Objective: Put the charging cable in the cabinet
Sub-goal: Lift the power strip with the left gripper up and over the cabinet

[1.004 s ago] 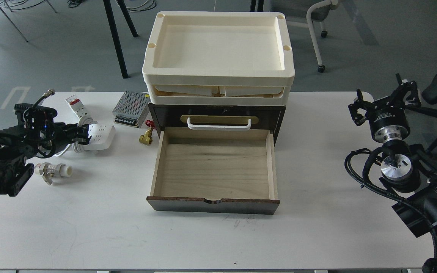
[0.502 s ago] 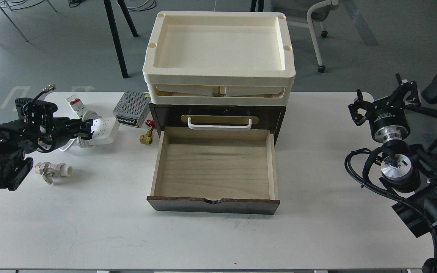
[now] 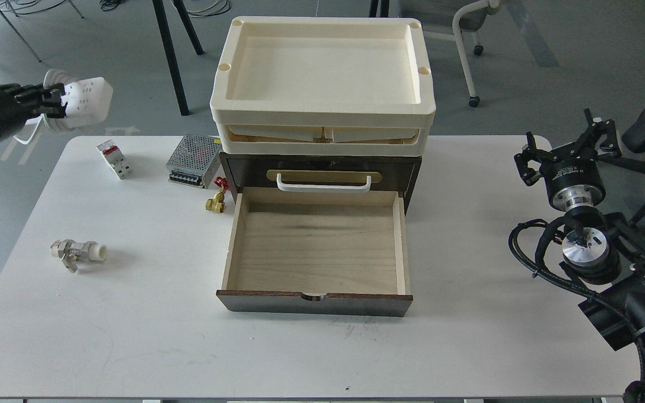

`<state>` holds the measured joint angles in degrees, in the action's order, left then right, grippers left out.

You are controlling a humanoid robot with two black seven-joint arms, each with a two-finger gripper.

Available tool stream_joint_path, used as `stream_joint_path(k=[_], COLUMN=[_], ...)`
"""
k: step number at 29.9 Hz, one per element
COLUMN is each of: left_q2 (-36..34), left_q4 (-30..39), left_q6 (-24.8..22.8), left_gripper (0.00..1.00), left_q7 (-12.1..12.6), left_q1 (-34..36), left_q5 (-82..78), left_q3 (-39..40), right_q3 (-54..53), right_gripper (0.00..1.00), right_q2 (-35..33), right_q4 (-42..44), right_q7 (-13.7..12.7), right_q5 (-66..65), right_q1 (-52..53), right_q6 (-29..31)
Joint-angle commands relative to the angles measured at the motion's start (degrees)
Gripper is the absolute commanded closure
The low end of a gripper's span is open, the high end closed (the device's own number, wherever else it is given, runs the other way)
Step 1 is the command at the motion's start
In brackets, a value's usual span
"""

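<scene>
While held high off the bench (image 3: 132, 336) at far left, charging cable (image 3: 84, 101) clamped at one end in left gripper (image 3: 54, 103) — cord (image 3: 28, 134) dangling loose below. Well apart from the cabinet (image 3: 322, 168) and its open, empty drawer (image 3: 317, 252). Risks: end-grip slipping, cord snagging the cream trays (image 3: 322, 115) or circuit breaker (image 3: 114, 159). Right gripper (image 3: 569, 148) idle, fingers spread, holding nothing.

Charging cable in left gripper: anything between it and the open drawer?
Nothing visible blocks it. The charging cable is held high by the left gripper, to the left of the small white block and metal power-supply box. The open drawer is empty.
</scene>
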<state>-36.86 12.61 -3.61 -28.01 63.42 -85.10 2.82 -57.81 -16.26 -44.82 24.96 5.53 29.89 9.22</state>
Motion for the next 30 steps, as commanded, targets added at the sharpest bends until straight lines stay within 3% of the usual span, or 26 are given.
stream_joint_path(k=[1, 6, 9, 15, 19, 23, 30], left_q2=[-2.1, -2.2, -2.9, -5.1, -5.3, -8.1, -15.7], left_q4=[0.2, 0.9, 6.3, 17.2, 24.5, 38.2, 72.8], left_q6=[-5.3, -8.2, -9.4, -24.4, -24.4, -24.4, -24.4], left_gripper=[0.92, 0.91, 0.91, 0.92, 0.94, 0.94, 0.92], left_q7=[0.0, 0.0, 0.0, 0.0, 0.0, 0.0, 0.0], left_q1=[6.0, 12.3, 16.2, 28.9, 34.5, 36.8, 37.5], left_q5=[1.0, 3.1, 3.2, 7.1, 9.6, 9.5, 8.5], left_q3=[0.3, 0.2, 0.2, 0.7, 0.6, 0.5, 0.4], right_q3=[0.1, 0.1, 0.1, 0.0, 0.0, 0.0, 0.0], right_gripper=[0.0, 0.0, 0.0, 0.0, 0.0, 0.0, 0.0], right_q2=[0.0, 0.0, 0.0, 0.0, 0.0, 0.0, 0.0], right_q4=[0.0, 0.1, 0.1, 0.0, 0.1, 0.1, 0.1], right_q7=[0.0, 0.0, 0.0, 0.0, 0.0, 0.0, 0.0], right_q5=[0.0, 0.0, -0.1, 0.0, -0.1, -0.1, -0.1], right_q1=[0.0, 0.0, 0.1, 0.1, 0.1, 0.1, 0.1], right_q6=[0.0, 0.0, 0.0, -0.1, -0.1, -0.1, -0.1])
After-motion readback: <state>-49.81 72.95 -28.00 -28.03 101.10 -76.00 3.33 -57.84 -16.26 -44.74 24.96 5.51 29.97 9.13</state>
